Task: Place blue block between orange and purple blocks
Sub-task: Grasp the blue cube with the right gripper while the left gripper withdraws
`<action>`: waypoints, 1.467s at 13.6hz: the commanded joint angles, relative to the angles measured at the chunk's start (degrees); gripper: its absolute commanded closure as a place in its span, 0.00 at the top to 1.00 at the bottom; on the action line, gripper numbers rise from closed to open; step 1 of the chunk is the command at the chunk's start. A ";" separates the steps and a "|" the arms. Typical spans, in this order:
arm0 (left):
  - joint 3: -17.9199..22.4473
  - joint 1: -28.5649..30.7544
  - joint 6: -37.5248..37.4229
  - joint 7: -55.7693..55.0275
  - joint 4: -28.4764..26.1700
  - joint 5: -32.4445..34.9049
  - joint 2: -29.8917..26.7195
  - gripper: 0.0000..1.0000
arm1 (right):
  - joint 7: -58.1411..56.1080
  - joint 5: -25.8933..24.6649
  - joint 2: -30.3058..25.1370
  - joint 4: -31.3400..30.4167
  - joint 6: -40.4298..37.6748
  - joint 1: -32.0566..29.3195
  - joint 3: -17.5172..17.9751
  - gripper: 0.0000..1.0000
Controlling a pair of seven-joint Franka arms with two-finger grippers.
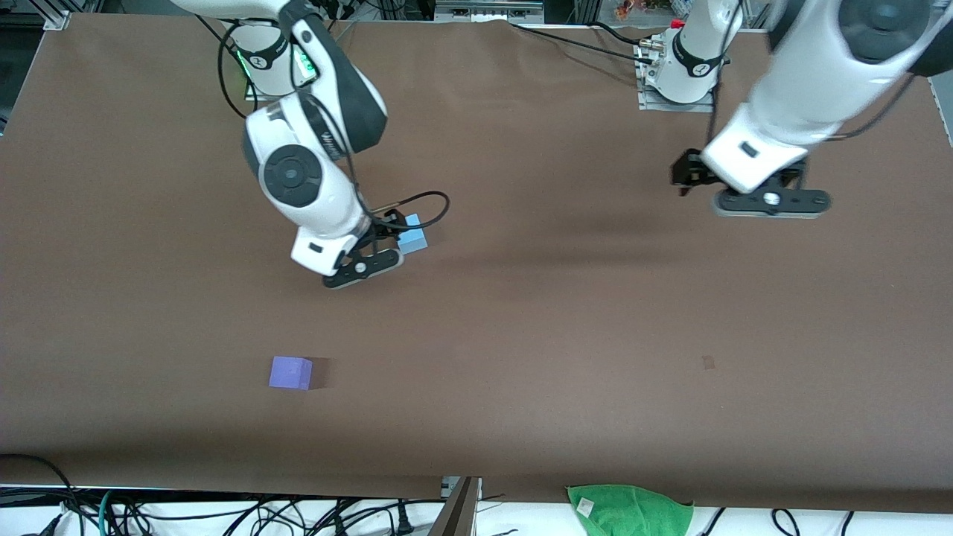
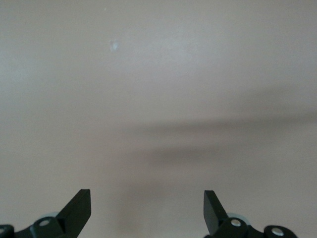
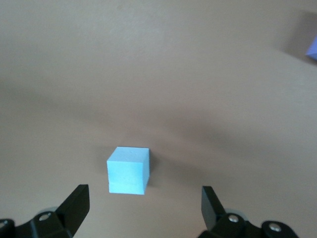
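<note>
The blue block (image 1: 412, 237) sits on the brown table, also in the right wrist view (image 3: 128, 169). My right gripper (image 1: 370, 262) is well above the table beside it, open and empty (image 3: 144, 197); the block lies just ahead of the fingertips, not between them. The purple block (image 1: 290, 372) lies nearer the front camera, and its corner shows in the right wrist view (image 3: 312, 48). The orange block is out of view. My left gripper (image 1: 770, 202) moves over bare table at the left arm's end, open and empty (image 2: 147, 199).
A green cloth (image 1: 629, 510) lies at the table's edge nearest the front camera. A small dark mark (image 1: 708, 362) is on the table (image 1: 521, 335). Cables run under that edge.
</note>
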 commanded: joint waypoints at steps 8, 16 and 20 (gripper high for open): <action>-0.93 6.02 8.09 5.24 -12.98 -3.26 -7.01 1.00 | 4.46 0.56 -2.24 -21.98 23.64 4.94 -0.32 1.00; -0.67 9.98 8.97 6.73 -11.67 -3.26 -6.92 1.00 | 7.01 0.65 -1.45 -25.52 30.51 7.58 -0.32 1.00; -0.58 9.98 8.80 5.07 -11.66 -3.53 -7.00 1.00 | 7.01 0.56 -1.45 -27.61 32.26 7.67 -0.32 1.00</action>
